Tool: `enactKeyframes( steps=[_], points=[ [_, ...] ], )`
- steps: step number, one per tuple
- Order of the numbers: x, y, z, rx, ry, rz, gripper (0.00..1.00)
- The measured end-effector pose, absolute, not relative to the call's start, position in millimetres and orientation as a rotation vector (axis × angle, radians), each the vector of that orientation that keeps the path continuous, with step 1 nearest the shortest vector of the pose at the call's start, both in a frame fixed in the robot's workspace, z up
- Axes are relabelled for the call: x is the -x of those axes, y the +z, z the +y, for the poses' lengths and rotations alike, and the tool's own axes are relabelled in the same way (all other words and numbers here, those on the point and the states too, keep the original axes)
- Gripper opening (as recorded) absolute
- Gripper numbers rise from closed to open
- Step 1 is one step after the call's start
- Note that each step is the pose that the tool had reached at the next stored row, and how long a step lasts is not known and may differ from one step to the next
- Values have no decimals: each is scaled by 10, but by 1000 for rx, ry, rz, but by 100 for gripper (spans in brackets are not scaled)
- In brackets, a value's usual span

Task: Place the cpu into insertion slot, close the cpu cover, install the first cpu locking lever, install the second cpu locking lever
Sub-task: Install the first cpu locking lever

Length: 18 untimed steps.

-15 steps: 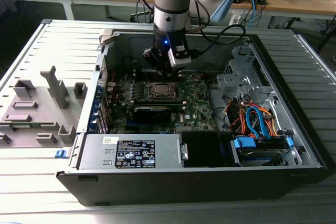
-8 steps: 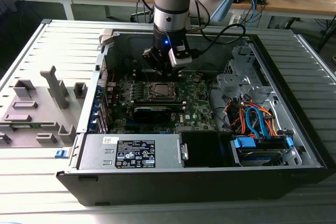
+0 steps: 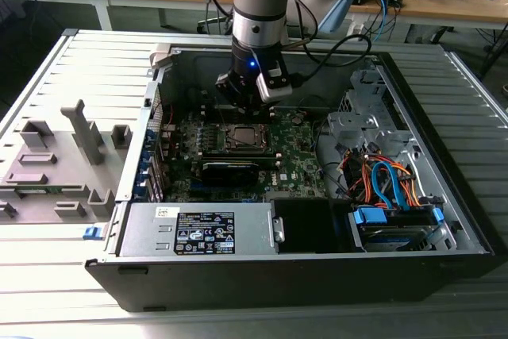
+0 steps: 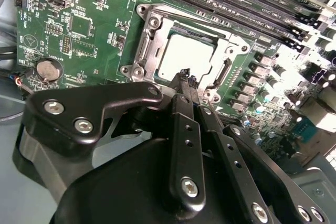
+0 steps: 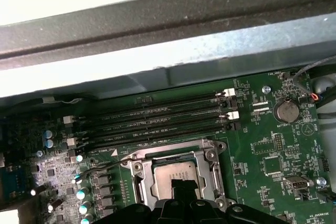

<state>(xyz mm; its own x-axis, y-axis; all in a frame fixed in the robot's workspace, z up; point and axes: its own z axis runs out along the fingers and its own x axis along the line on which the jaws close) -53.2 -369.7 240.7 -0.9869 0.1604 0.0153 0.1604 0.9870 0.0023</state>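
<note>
I see the cpu (image 4: 185, 56) lying flat in the insertion slot (image 4: 152, 43) on the green board (image 4: 84, 30). It looks small, square and pale silver. I think it is light, stiff and easy to hurt, so I would hold only its edges. My gripper (image 4: 185, 77) hangs just above it, fingers pinched close together, holding nothing.

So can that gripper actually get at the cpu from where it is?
Probably yes: the gripper hangs right above the cpu, which sits in the insertion slot with its silvery top showing and nothing lying across it.
</note>
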Motion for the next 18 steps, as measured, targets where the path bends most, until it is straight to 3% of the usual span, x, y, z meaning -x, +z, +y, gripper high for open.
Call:
enactKeyframes(
  steps=[18],
  points=[
    [532, 2407, -3697, 155, -8, -3122, 11]
  ],
)
